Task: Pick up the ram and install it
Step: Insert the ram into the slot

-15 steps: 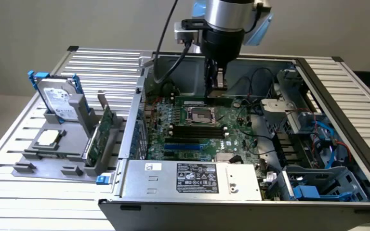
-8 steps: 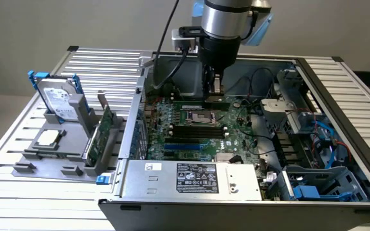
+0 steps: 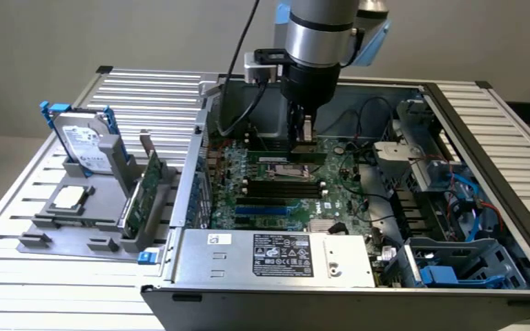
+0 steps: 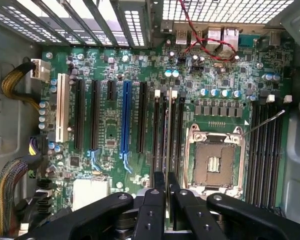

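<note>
Wrist view, hand [image 4: 167, 184] clamping ram [image 4: 169, 131] edge-on

One end of the ram [image 4: 168, 130] is hidden inside the closed gripper [image 4: 167, 177] in the wrist view, and the arm [image 3: 320, 24] is cut off by the exterior view's upper edge.

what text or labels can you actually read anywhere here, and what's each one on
Nothing reads clearly enough to quote.
power supply label: printed lines and symbols, too small to read.
white sticker beside it: too small.
hard drive label: blurred.
motherboard markings: too small.
ram in the jaws: no legible print.
</note>
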Motion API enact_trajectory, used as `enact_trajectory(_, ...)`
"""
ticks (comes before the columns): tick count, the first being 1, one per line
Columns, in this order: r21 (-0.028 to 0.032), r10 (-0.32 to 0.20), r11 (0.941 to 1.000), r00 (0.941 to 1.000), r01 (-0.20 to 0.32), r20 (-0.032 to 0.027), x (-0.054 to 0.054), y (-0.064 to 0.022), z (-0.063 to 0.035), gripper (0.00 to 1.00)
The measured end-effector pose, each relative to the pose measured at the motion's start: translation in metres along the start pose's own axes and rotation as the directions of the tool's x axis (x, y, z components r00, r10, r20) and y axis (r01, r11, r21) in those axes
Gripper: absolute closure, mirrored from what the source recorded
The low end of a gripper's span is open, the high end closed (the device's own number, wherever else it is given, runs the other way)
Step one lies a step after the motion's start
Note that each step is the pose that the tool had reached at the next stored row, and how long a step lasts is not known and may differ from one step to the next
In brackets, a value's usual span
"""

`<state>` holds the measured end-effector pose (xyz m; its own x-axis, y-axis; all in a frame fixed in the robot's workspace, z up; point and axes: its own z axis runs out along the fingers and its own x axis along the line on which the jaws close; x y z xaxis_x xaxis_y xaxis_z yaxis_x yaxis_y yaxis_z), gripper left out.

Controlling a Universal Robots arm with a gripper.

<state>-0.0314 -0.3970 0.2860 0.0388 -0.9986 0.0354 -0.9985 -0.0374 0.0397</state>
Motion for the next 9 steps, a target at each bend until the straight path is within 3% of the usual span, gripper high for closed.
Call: enact_trajectory(9, -0.0008, 0.021, 0.9998, 0.9998, -0.021, 0.0008, -0.001, -0.0006, 0.0162, 0.86)
